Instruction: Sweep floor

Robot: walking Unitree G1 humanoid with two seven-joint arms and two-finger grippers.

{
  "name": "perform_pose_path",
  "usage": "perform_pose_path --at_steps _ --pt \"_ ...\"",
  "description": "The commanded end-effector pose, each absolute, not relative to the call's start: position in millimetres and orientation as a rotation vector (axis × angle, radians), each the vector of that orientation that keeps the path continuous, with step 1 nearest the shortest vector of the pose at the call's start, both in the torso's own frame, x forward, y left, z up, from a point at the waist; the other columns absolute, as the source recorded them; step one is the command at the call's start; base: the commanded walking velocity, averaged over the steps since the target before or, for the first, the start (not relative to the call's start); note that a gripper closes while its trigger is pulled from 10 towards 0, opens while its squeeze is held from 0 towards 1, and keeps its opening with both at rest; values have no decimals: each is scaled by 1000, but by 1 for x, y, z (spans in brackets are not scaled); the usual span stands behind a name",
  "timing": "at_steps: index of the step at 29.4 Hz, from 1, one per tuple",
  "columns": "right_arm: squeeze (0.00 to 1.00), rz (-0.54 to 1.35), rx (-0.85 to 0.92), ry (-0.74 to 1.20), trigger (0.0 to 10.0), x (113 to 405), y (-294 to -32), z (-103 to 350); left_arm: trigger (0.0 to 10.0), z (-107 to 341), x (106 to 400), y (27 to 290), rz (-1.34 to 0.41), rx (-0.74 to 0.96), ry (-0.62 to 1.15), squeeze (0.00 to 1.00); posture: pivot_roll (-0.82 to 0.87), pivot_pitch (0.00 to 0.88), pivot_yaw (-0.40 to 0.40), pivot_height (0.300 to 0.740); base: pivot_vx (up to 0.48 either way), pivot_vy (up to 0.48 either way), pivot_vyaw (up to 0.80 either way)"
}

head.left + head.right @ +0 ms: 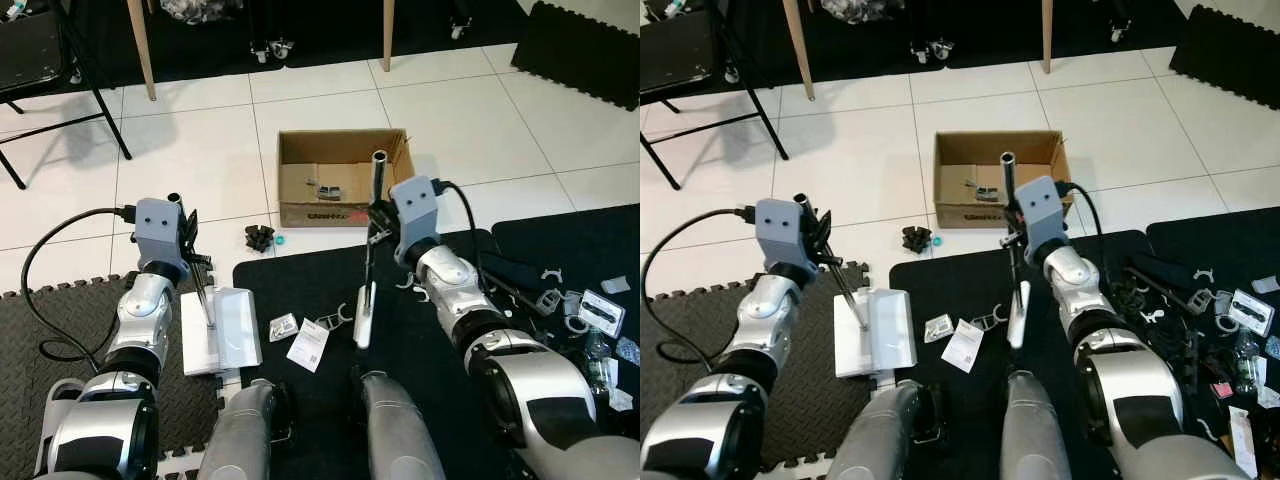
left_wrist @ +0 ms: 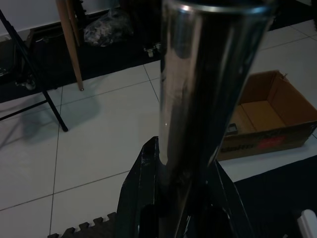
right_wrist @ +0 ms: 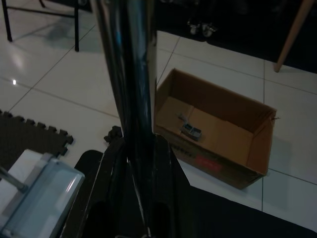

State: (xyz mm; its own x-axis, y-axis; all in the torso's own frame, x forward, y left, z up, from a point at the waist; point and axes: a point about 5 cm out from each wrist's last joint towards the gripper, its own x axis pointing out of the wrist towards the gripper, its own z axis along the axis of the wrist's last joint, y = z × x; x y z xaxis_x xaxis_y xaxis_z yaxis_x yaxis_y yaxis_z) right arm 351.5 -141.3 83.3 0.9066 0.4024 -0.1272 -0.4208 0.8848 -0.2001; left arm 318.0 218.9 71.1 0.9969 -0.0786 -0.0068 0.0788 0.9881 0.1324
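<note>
White floor tiles (image 1: pixel 200 150) run under black foam mats (image 1: pixel 400 300), and an open brown cardboard box (image 1: pixel 340 180) sits on the tiles just beyond the mat's edge. That box serves as my landmark.

Just on the near side of the box, the right gripper (image 1: pixel 380 215) is clamped around a shiny metal broom handle (image 1: pixel 379 170) that stands almost upright, its top reaching up in front of the box's wall. The right arm is bent at the elbow, forearm reaching forward and inward. Below the gripper, the broom's white head (image 1: pixel 365 315) rests on the black mat, nearer the robot than the box.

Well to the left of the box, the left gripper (image 1: pixel 190 235) is closed on the thin metal handle (image 1: pixel 203 290) of a white long-handled dustpan (image 1: pixel 222 330). The pan lies flat where a grey puzzle mat (image 1: pixel 60 320) meets the black one. The left forearm reaches forward from the elbow, about level.

Small black plastic piece (image 1: pixel 259 237) lies on the tiles beside the box's near left corner. White paper tags (image 1: pixel 308 345) lie on the mat between dustpan and broom head.
</note>
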Motion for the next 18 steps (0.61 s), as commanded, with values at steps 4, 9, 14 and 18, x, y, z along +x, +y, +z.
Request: perform_pose_path --at_steps 4,9,14,18 --pt "0 453 -264 110 10000 347 -140 76 10000 44 303 217 -86 101 121 0 -32 204 -12 740 0 0 0" --pt "0 484 -272 123 10000 347 -133 74 10000 45 303 216 -88 100 114 0 -29 201 -12 740 0 0 0" --pt "0 479 -278 134 10000 347 -128 73 10000 44 302 215 -89 100 113 0 -24 199 -14 740 0 0 0" --pt "0 449 -225 134 10000 349 -126 74 10000 44 302 216 -89 102 110 0 -16 197 -16 740 0 0 0"
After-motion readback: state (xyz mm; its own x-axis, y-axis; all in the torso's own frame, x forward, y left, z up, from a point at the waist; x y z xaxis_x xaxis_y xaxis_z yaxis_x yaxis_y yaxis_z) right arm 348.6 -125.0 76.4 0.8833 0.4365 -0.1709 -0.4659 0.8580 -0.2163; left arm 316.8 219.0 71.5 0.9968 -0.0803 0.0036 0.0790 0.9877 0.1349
